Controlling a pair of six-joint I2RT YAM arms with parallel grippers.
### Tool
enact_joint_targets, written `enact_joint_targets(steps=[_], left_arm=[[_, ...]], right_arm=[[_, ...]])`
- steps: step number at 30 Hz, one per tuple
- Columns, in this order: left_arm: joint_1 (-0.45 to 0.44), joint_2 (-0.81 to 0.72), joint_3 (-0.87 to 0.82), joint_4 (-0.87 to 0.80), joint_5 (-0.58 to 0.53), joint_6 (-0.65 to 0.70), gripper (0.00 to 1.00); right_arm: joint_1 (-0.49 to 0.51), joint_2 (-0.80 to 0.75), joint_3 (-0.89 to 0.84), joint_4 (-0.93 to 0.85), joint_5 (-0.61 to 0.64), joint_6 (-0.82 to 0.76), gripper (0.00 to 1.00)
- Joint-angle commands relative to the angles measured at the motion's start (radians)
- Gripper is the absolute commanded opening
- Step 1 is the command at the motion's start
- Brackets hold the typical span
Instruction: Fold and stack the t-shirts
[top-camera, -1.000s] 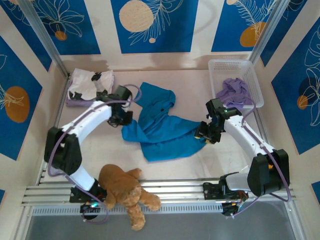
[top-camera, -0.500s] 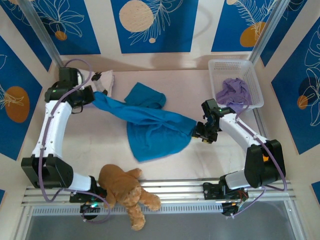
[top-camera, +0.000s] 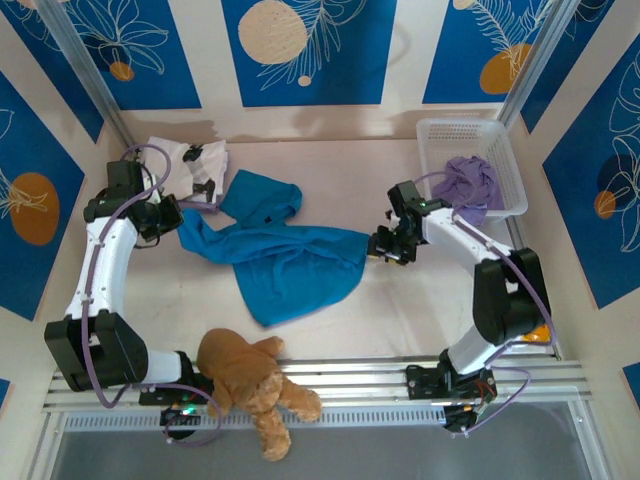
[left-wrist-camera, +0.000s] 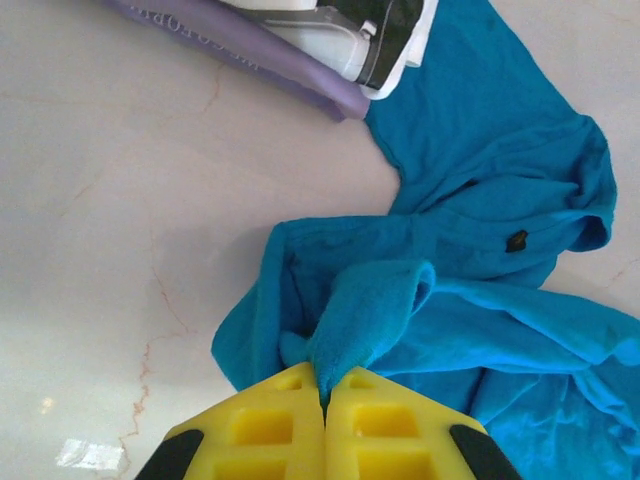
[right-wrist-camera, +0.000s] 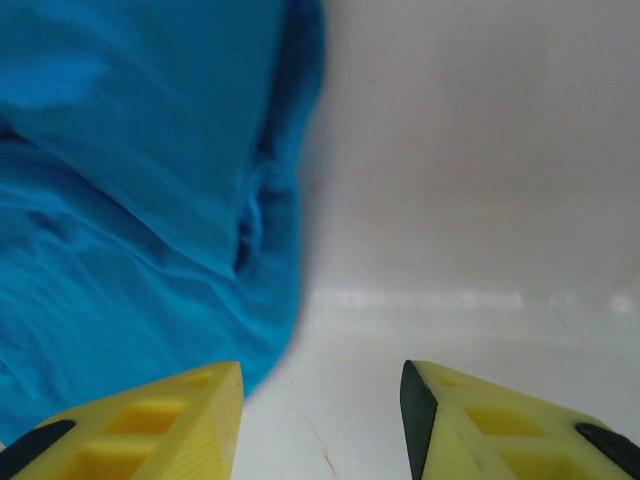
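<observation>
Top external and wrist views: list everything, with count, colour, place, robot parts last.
Teal-blue t-shirt: one, teal-blue, crumpled mid-table.
Blotched t-shirt: one, white with black blotches, far-left corner.
Stacked lavender t-shirt: one, lavender, under the blotched one.
Basket: one, white, far-right corner.
Basket lavender t-shirt: one, lavender, crumpled in the basket.
Teddy bear: one, brown, near edge, left.
Table: one, pale marbled.
Left gripper: one, yellow fingers, shut on the teal-blue shirt's left edge.
Right gripper: one, yellow fingers, open, at its right edge.
</observation>
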Motion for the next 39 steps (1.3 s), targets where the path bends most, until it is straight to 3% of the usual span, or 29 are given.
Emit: enact_joint_targets(steps=[1, 13, 18, 22, 24, 31, 39], left_arm=[[0.014, 0.0, 0.007, 0.013, 0.032, 0.007, 0.0], [0.018, 0.015, 0.011, 0.006, 0.042, 0.007, 0.0], [0.017, 0.018, 0.016, 0.0, 0.043, -0.003, 0.0], [0.017, 0.005, -0.005, 0.002, 0.046, -0.018, 0.0], [0.017, -0.013, -0.029, 0.013, 0.049, -0.026, 0.0], [0.017, -0.036, -0.03, 0.022, 0.083, -0.042, 0.0], [0.017, 0.028, 0.196, -0.001, 0.119, -0.05, 0.0]], right_arm=[[-0.003, 0.076, 0.087, 0.027, 0.007, -0.065, 0.46], [-0.023, 0.36, 0.306, 0.014, -0.063, -0.111, 0.4], [-0.025, 0.418, 0.356, -0.008, -0.091, -0.113, 0.29], [-0.025, 0.433, 0.361, 0.005, -0.134, -0.108, 0.07], [-0.023, 0.431, 0.365, -0.004, -0.14, -0.106, 0.0], [-0.026, 0.308, 0.354, -0.033, -0.098, -0.101, 0.0], [-0.055, 0.146, 0.508, -0.129, -0.073, -0.111, 0.0]])
